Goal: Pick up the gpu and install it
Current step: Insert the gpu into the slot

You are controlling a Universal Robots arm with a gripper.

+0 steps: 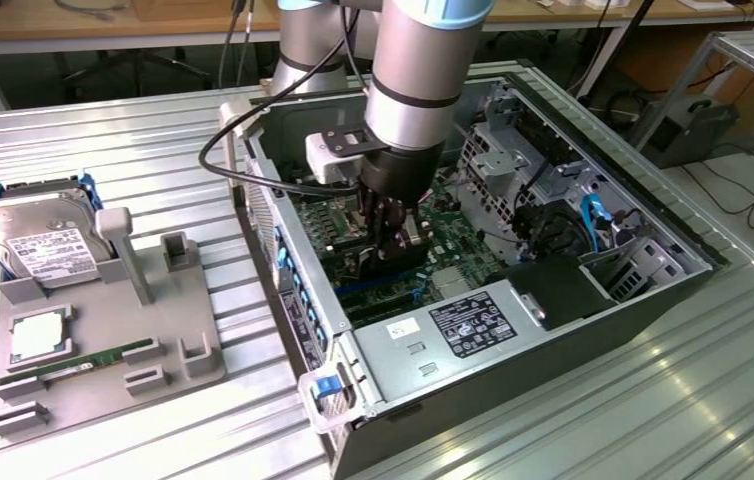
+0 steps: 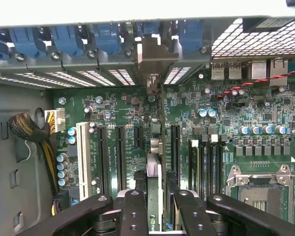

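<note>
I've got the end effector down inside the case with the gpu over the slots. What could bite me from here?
Misalignment: the gpu hangs edge-on between black slots, so a small offset might seat it on the wrong one. Its bracket sits near the blue rear latches and could snag there. The end effector is deep in the case, near cables.

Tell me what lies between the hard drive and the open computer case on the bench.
In the exterior view, between the hard drive and the computer case stand the grey fixture's empty upright holders, then bare ribbed bench.
</note>
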